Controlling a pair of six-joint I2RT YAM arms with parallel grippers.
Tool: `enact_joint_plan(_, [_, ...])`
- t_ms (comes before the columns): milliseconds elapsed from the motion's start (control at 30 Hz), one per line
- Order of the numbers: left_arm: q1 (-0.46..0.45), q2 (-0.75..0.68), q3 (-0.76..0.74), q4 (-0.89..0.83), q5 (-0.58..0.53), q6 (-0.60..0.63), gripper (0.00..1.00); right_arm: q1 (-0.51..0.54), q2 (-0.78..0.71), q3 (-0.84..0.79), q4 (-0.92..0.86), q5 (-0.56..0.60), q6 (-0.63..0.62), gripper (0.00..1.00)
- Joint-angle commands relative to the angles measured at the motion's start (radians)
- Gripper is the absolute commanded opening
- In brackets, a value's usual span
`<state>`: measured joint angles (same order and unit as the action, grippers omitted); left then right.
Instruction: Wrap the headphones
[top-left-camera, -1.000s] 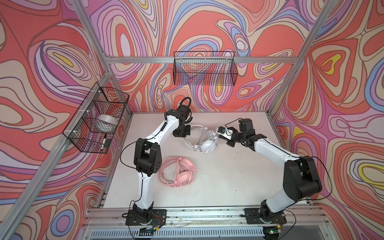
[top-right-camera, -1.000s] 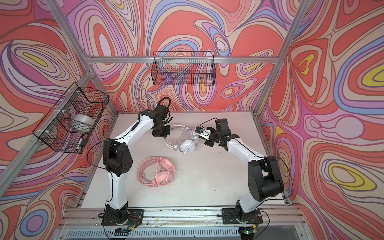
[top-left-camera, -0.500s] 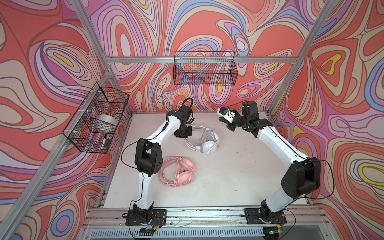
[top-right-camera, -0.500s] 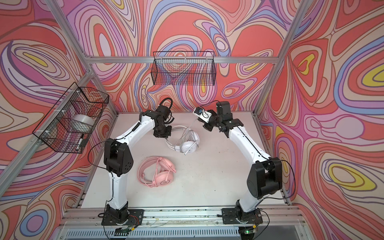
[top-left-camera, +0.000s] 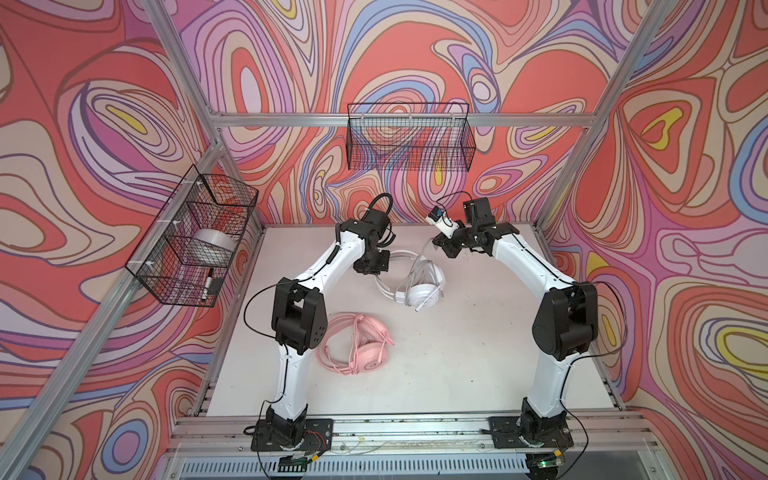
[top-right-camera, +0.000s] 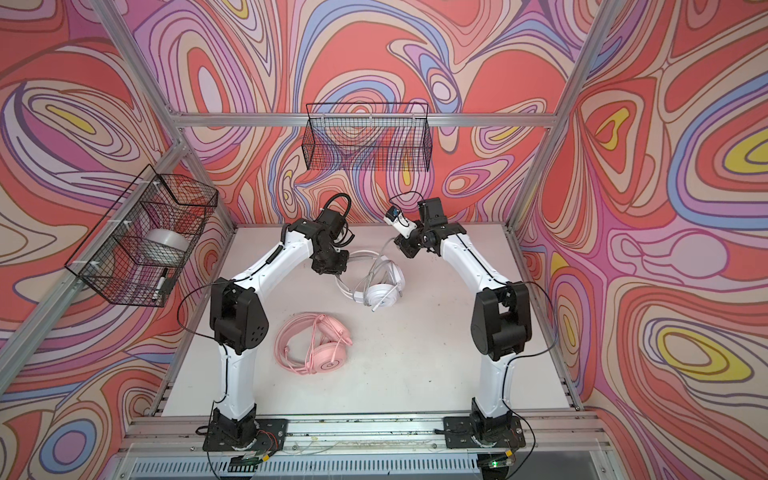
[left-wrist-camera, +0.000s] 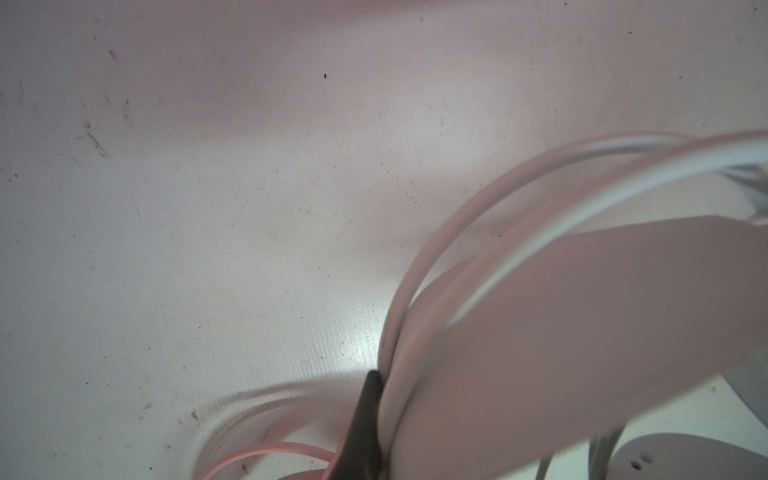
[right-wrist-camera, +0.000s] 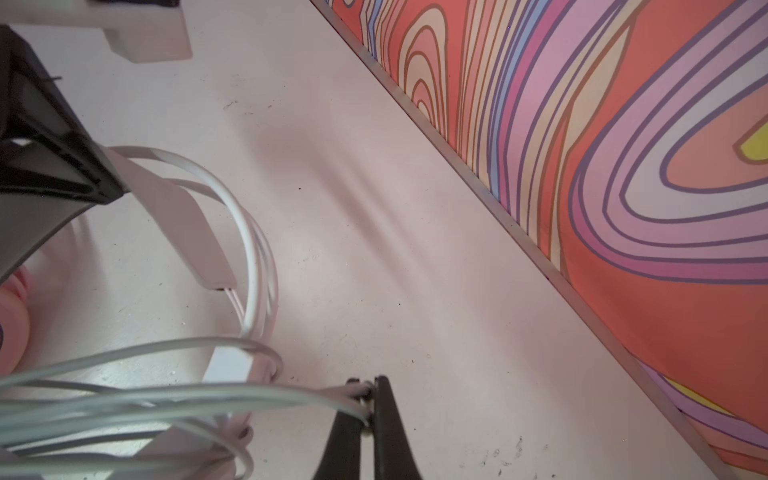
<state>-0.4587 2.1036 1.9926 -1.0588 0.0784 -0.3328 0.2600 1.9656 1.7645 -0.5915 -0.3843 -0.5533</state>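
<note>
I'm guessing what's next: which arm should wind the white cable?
Right. Its jaws are shut on the white cable, stretched from the white headphones; the left jaws only clamp the headband.

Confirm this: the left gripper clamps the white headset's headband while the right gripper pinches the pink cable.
Not quite: the right gripper pinches the grey-white cable, not a pink one, as the right wrist view shows. The left gripper does clamp the headband of the white headset.
</note>
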Motion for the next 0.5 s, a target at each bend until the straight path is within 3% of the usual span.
enact_joint_plan(0, [-0.01,-0.037,0.026,-0.021,0.026,0.022,0.0,0.003,0.038,0.042,-0.015,0.029,0.083,0.0])
enact_joint_plan(467, [-0.011,-0.089,-0.03,0.006,0.048,0.002,0.0,0.001,0.118,0.056,-0.037,0.047,0.145,0.0])
